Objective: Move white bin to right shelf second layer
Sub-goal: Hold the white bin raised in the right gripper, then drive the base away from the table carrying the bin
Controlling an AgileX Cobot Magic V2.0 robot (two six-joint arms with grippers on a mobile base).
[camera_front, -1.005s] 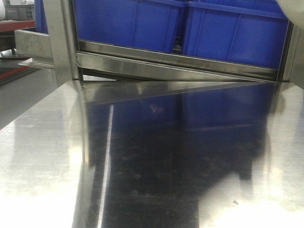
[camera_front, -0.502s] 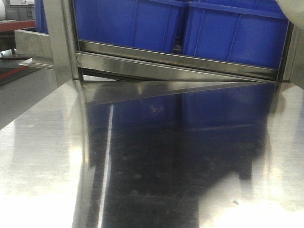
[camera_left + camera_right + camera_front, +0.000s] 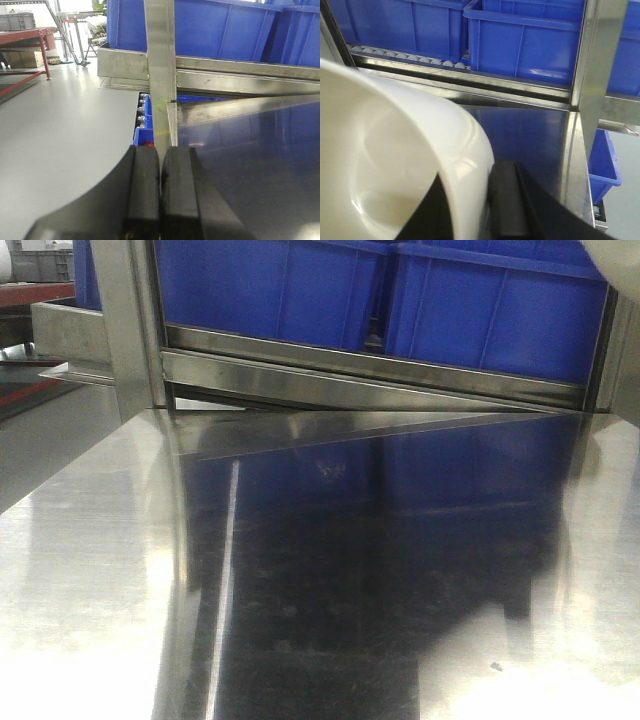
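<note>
The white bin (image 3: 395, 150) fills the left of the right wrist view, tilted with its mouth toward the camera. My right gripper (image 3: 475, 205) is shut on its thin wall, with one finger inside and the other finger (image 3: 507, 200) outside. A pale sliver of the bin (image 3: 612, 252) shows at the front view's top right corner. A shelf level of white rollers (image 3: 405, 56) behind a steel front bar (image 3: 470, 80) carries blue crates; I cannot tell whether it is the second layer. My left gripper (image 3: 160, 170) is shut on nothing, just before a steel upright (image 3: 160, 75).
Blue crates (image 3: 270, 285) (image 3: 520, 40) stand side by side on the rack behind the shiny steel tabletop (image 3: 100, 570). A steel post (image 3: 595, 65) rises at the table's right end, with another blue crate (image 3: 602, 165) below. Grey floor (image 3: 65, 130) and a red-framed table (image 3: 25, 37) lie left.
</note>
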